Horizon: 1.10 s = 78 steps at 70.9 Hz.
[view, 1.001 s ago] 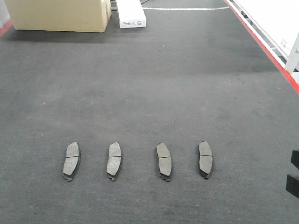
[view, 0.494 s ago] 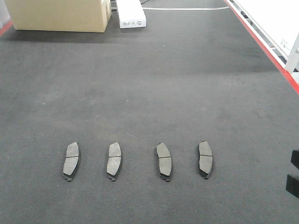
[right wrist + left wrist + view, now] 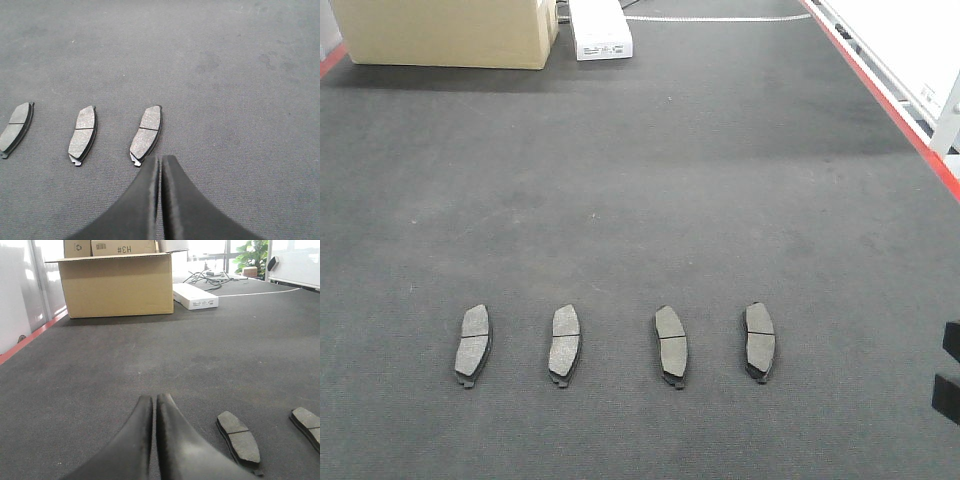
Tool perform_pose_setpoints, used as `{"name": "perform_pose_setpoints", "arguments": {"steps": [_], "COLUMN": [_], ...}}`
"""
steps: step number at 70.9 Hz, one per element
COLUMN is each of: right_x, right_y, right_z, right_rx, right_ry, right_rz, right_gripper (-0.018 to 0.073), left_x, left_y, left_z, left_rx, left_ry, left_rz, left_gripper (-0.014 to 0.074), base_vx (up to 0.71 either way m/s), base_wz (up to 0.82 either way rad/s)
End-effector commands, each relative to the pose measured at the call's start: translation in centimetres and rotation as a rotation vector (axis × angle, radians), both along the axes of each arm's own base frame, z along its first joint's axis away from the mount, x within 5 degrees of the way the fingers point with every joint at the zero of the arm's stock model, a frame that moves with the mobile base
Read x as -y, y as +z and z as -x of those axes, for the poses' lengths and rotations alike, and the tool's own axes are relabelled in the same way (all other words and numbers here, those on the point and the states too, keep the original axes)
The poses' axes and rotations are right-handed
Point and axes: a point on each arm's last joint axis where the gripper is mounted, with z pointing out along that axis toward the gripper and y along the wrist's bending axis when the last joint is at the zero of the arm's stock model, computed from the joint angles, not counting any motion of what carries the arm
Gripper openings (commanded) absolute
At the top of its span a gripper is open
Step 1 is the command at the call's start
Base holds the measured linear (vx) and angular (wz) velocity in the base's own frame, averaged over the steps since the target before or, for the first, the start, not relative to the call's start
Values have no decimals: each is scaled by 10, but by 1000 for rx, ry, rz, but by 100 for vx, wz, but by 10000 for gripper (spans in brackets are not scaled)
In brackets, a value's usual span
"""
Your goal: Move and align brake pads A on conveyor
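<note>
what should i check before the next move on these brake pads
1. All four brake pads lie flat on the conveyor: ok.
2. Pads form one row, none touching: ok.
3. Left end effector empty, jaws closed: ok, must open before grasping.
4. Right end effector empty, jaws closed, raised well above the conveyor, right of the row: ok.
5. Cardboard box and white box far from the row: ok.
6. Exact alignment target: cannot tell.
</note>
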Motion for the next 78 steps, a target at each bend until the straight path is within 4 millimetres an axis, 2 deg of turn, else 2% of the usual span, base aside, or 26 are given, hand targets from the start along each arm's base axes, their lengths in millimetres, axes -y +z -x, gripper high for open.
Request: {"name": "perform_pose_setpoints", "arguments": {"steps": [1, 10, 15, 27, 38, 55, 74, 78], "right_x": [-1, 2, -1, -5, 10, 30, 32, 33], "right_y": [12, 13, 9, -24, -48, -90, -124, -126], "right_z": [-2, -1, 0, 6, 12, 33, 47, 49], "right_rx": [80, 118, 182, 368, 522, 566, 602, 588], "right_ry": [16, 31, 98, 242, 123, -89, -125, -129], "right_rz": [-4, 38, 73, 111, 77, 91, 56, 47], "right_gripper": [-3, -3, -3, -3, -3, -3, -3, -3], "left_x": [0, 0, 0, 0, 0, 0, 0, 0], "left_y": [11, 11, 11, 11, 11, 11, 11, 11], "left_z": [1, 1, 1, 1, 1, 1, 1, 1], "left_rx": [97, 97, 97, 97, 97, 97, 97, 97], "left_ry": [-2, -2, -2, -2, -2, -2, -2, -2], "left_rz": [13, 13, 13, 13, 13, 13, 13, 13], "left_gripper": [-6, -6, -6, -6, -6, -6, -6, -6], "base_vx": [0, 0, 0, 0, 0, 0, 0, 0], "base_wz": [0, 0, 0, 0, 0, 0, 0, 0]}}
